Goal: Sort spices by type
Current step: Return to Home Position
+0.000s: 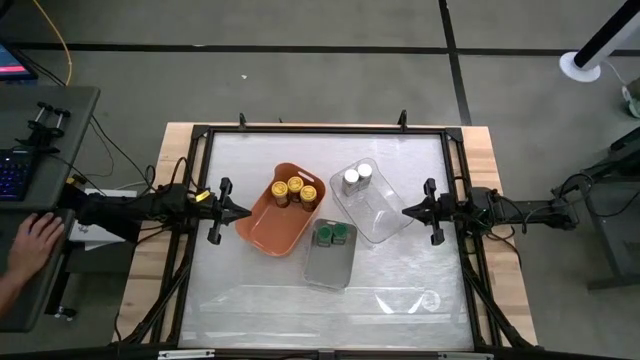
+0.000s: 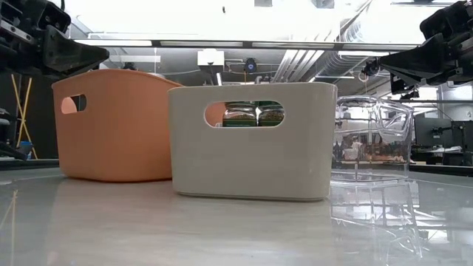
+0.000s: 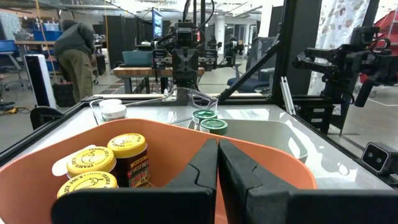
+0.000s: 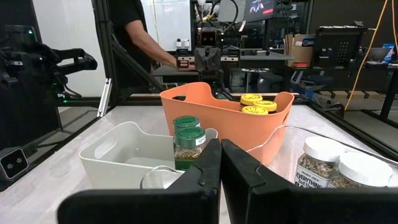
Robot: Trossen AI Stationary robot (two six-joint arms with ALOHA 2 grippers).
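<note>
1. Progress looks complete: every jar in view sits in a container and none lies loose on the table. I judge that only parking the arms is left.
2. Centre-left in the high view, the orange bin holds three yellow-lidded jars, bunched at its upper end.
3. Right of centre, the clear tray holds two silver-white-lidded jars, side by side in its upper corner.
4. Just below those two containers, the grey bin holds two green-lidded jars, side by side at its upper end.
5. Beside the orange bin's left edge and raised above the rims, the left gripper hangs with its fingers pressed together on nothing.
6. Beside the clear tray's right edge, the right gripper hangs at a similar height, its fingers likewise together and empty.
</note>
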